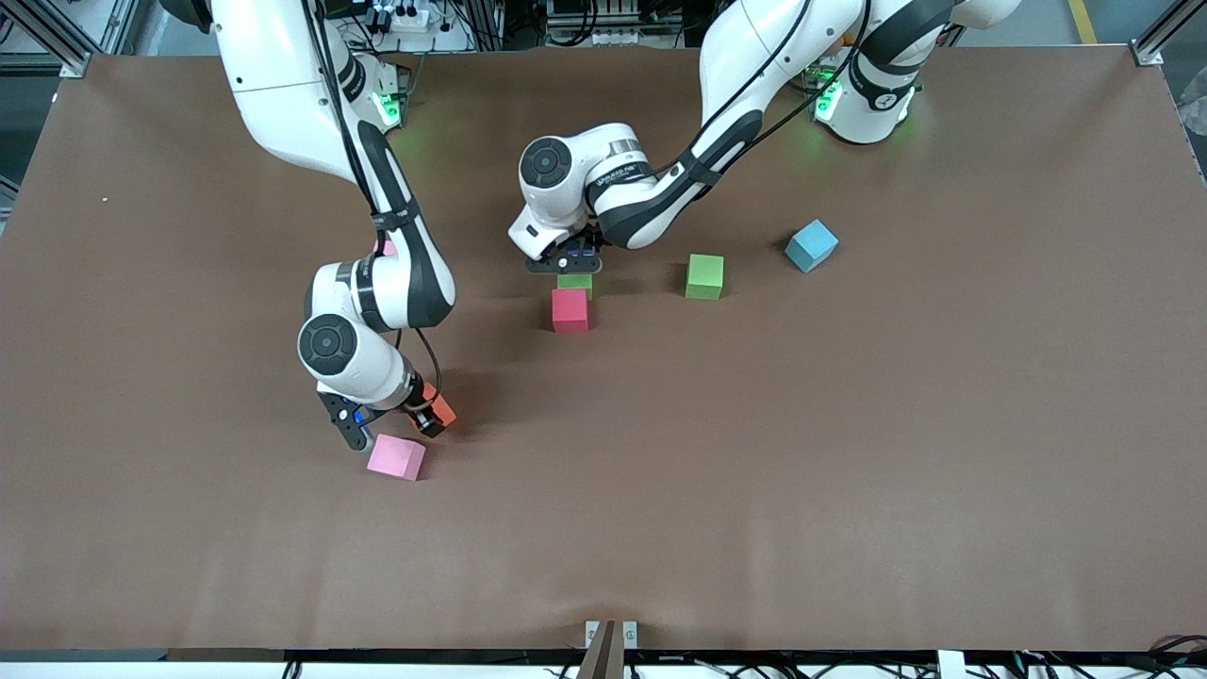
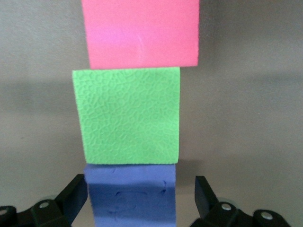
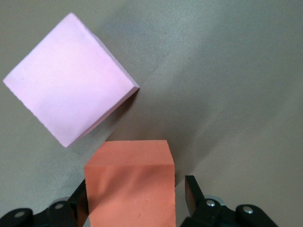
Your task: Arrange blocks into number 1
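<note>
Right gripper point(image 1: 391, 422) sits low over the orange block point(image 1: 439, 407), jaws either side of it with gaps showing, so not yet pinching; pink cube point(image 1: 396, 456) lies just beside, nearer the front camera. Mid-table: purple block point(image 2: 131, 195), green block point(image 1: 575, 280), red block point(image 1: 570, 310) touch in a column, the stroke of the 1. Left gripper point(image 1: 566, 261) over the purple end, jaws spread, clear of it. Second green block point(image 1: 704, 276) and light blue cube point(image 1: 811, 245) lie apart toward the left arm's end. Step looks like picking orange; next it needs closing squarely, avoiding the pink cube. No containers.
</note>
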`<state>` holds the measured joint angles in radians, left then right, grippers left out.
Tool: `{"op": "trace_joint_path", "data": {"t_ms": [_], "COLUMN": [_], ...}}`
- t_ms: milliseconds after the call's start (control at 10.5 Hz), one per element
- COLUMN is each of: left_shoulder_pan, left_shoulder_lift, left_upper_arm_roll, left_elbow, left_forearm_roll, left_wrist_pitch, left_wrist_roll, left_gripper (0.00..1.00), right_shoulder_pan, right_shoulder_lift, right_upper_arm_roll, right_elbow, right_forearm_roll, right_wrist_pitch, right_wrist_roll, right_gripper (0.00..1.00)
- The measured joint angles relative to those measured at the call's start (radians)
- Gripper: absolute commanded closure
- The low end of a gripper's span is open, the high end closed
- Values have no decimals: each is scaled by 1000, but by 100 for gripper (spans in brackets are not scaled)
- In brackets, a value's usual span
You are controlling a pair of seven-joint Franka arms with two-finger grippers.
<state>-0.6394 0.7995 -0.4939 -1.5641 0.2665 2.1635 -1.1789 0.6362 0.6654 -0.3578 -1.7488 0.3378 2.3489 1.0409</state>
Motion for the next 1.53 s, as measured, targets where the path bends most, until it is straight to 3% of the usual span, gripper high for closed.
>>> {"op": "trace_joint_path", "data": {"t_ms": [382, 669, 955, 1242, 1529], "left_shoulder_pan": [35, 175, 310, 419, 608], "left_shoulder_lift": [-107, -188, -222, -229, -246], "left_upper_arm_roll": [8, 10, 9, -5, -150], "left_elbow": [14, -15, -121, -207, -271], "left_forearm_roll": [0, 0, 0, 0, 0], "left_wrist_pitch": [-124, -185, -189, -186, -153], "left_wrist_roll": [0, 131, 242, 351, 384], "left_gripper": [0, 0, 0, 0, 0], "right_shoulder_pan": [-3, -2, 23, 119, 185], "right_shoulder_lift": [1, 0, -5, -58, -83], "right_upper_arm_roll": [-11, -12, -11, 0, 84], "right_elbow": [-1, 1, 18, 48, 83], "right_forearm_roll": [0, 0, -9, -159, -323], "right_wrist_pitch": [6, 14, 25, 18, 12], "right_wrist_roll": [-35, -42, -57, -72, -109], "right_gripper": [47, 50, 50, 49, 49]}}
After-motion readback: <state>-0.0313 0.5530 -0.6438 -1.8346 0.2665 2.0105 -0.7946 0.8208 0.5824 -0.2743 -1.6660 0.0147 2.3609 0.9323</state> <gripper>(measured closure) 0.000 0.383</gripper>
